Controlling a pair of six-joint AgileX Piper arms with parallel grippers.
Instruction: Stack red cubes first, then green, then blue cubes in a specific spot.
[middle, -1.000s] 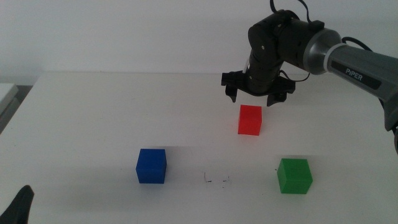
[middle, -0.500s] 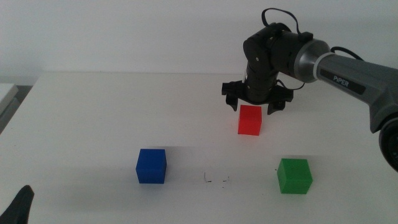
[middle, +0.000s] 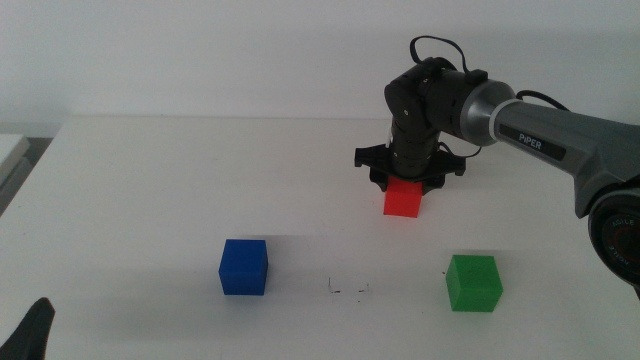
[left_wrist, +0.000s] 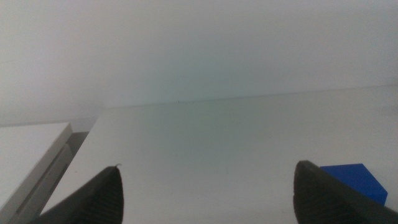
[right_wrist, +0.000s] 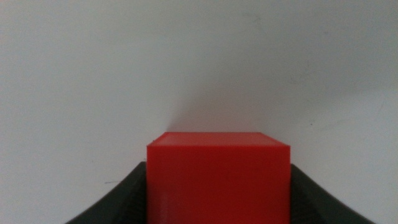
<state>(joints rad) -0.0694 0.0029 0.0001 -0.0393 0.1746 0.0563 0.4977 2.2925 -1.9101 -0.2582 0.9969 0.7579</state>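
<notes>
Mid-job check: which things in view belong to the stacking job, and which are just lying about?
Job: red cube, between the right end effector jaws; green cube; blue cube; marked stacking spot.
Lying about: white slab beside the table; left end effector waits.

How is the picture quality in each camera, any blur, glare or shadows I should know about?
Middle view: bright, even light, faint shadows under the blue cube and green cube; the scribble marks stay legible. Left wrist view: dim, hazy, left gripper soft-edged. Right wrist view: red cube fills the right gripper, slightly soft, soft shadow behind it.
</notes>
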